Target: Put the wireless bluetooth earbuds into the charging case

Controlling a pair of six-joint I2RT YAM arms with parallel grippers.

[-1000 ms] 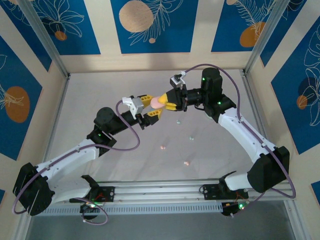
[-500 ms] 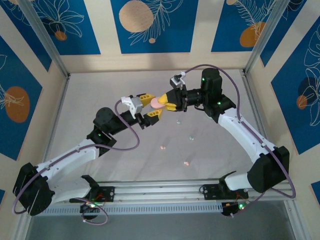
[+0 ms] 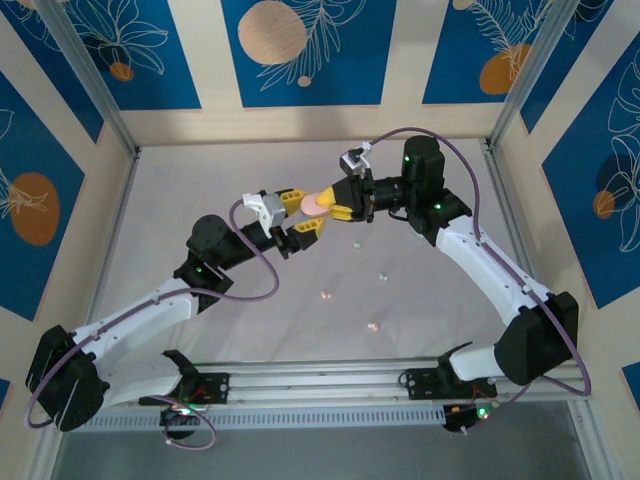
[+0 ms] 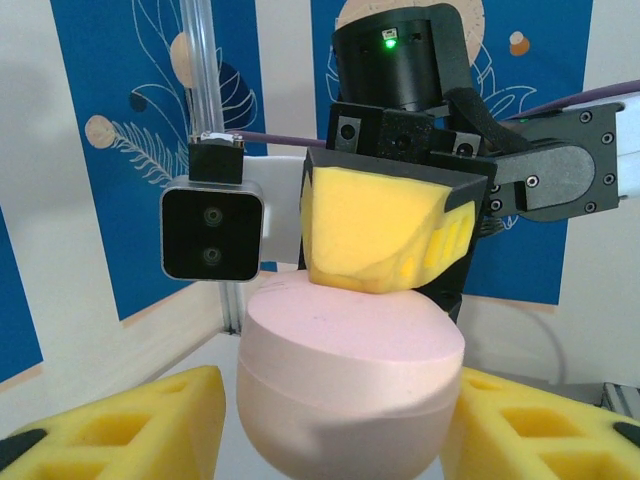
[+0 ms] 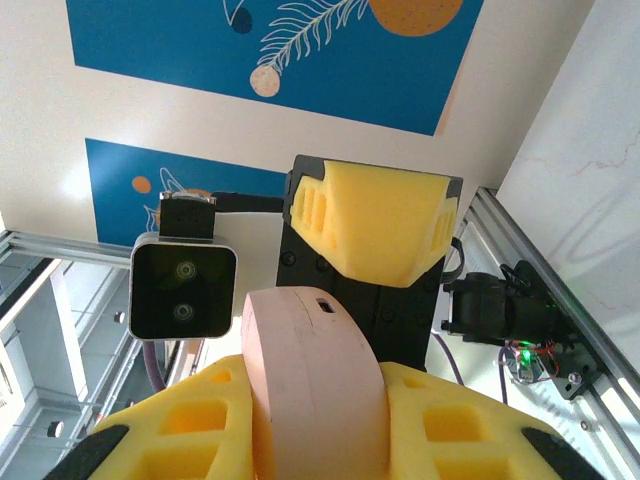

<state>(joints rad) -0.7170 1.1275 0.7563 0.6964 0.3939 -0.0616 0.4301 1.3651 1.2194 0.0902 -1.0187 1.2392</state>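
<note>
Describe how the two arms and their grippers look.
The left arm and right arm have white links and bulky black joints with green status lights. A purple cable loops along each. The left gripper and right gripper carry blocky yellow fingers with cut-out pockets, and a grey two-lens camera sits beside each.

Counted: 1 pink case (image 3: 318, 203), 4 tiny earbuds (image 3: 373, 326), 2 robot arms (image 3: 160, 300).
</note>
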